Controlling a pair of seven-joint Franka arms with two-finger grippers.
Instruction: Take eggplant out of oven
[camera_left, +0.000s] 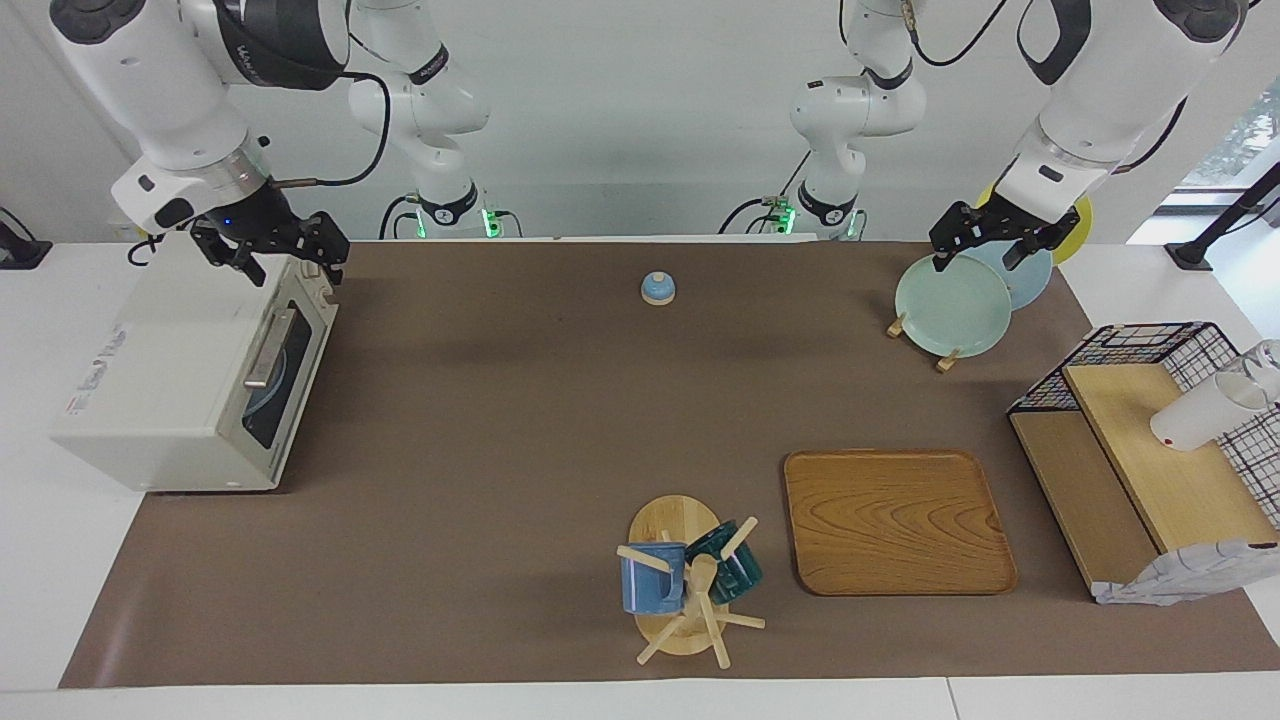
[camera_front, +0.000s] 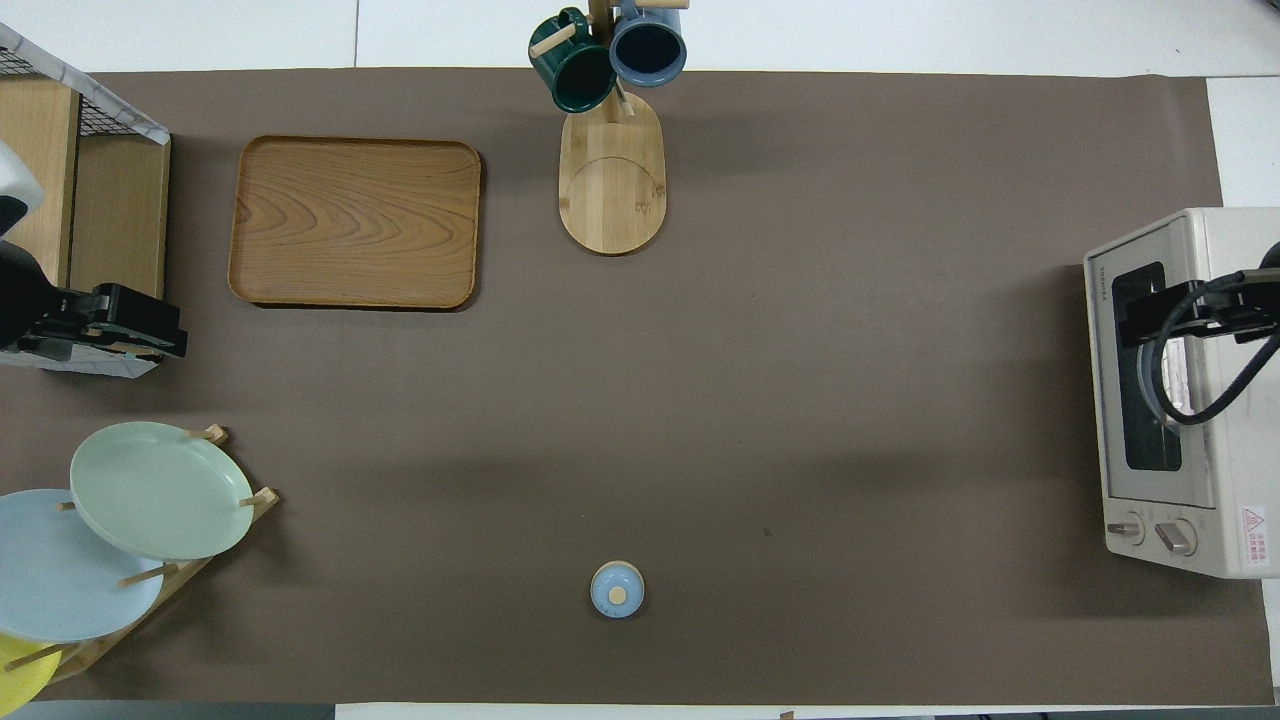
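The boxy off-white toaster oven (camera_left: 190, 385) with its dark glass window is being shown at the right arm's end of the table, its door closed and its silver bar handle (camera_left: 270, 347) lying across the window. The eggplant is not being shown anywhere; only a pale rounded shape is glimpsed through the glass, and what it is cannot be told.

The right gripper (camera_left: 285, 262) is being held over the front of the oven, near the middle of its door, its black fingers being kept spread apart with nothing between them. Whether the fingertips are touching the oven cannot be told. In the overhead view the same gripper (camera_front: 1135, 330) is being seen over the door's window.

The left gripper (camera_left: 980, 250) is being held beside the wooden shelves at the left arm's end, short of the wooden plate rack with the pale green plate (camera_left: 953, 305) (a light blue plate (camera_left: 1030, 275) and a yellow one (camera_left: 1078, 225) are being kept beside it in the rack). Its fingers are being held apart, empty.

A small blue round lid with a wooden knob (camera_left: 658, 288) is being left on the brown table mat (camera_left: 500, 450), near the robots. A wooden rectangular tray (camera_left: 895, 520) and a wooden mug tree (camera_left: 680, 585) carrying a blue mug (camera_left: 650, 580) and a dark green mug (camera_left: 735, 565) are being seen farther from the robots. A black wire basket with wooden shelves (camera_left: 1150, 450) is standing at the left arm's end.
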